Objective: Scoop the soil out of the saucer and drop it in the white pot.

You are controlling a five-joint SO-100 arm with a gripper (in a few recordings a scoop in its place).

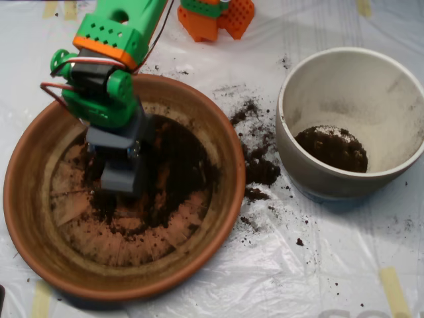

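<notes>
The soil (173, 173) is judged light, loose and crumbly, easily spilled; it is best gathered from the thicker patch at the centre and two o'clock of the saucer (40, 218). The end effector (121, 173) is lowered into the saucer at nine o'clock of that patch, touching soil; whether it is clenched or released cannot be told. Some soil is already heaped in the white pot (351, 86), and more is scattered on the counter (311, 265) between.

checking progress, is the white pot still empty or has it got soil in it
Not empty: the white pot holds a small dark mound of soil on its bottom, with most of its inside bare.
</notes>
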